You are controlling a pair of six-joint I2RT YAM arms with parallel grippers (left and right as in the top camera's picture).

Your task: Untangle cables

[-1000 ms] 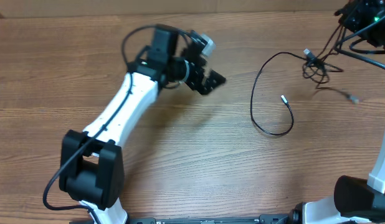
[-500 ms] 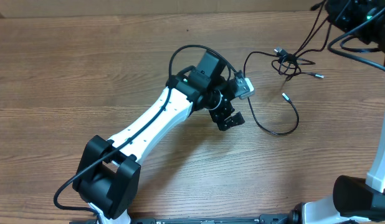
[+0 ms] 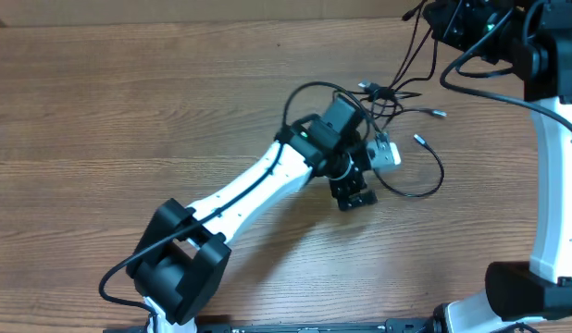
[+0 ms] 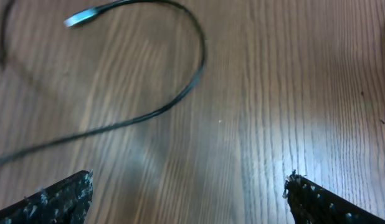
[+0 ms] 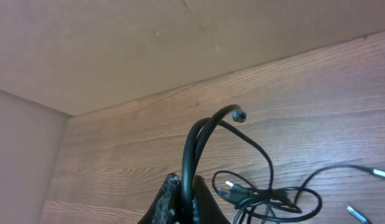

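The cables form a tangled knot [image 3: 388, 92] on the wooden table, and strands rise from it to my right gripper [image 3: 432, 13] at the top right. In the right wrist view that gripper [image 5: 191, 200] is shut on a doubled black cable [image 5: 197, 144], with the knot [image 5: 267, 198] and a plug [image 5: 227, 185] lying just beyond. One cable [image 3: 408, 197] curves out in a loose loop ending in a silver plug [image 3: 419, 140]. My left gripper [image 3: 354, 195] hovers open just left of that loop. The left wrist view shows its fingertips [image 4: 61, 198] wide apart over bare wood, with the loop [image 4: 192, 74] ahead.
The wooden table [image 3: 129, 111] stretches to the left and front. A cardboard wall [image 5: 118, 43] stands behind the far edge. My left arm [image 3: 258, 185] lies diagonally across the middle, and the right arm's white link [image 3: 554, 185] stands along the right side.
My left arm has swung right and back to the cable loop. My right gripper has moved left, dragging the knot left with it.
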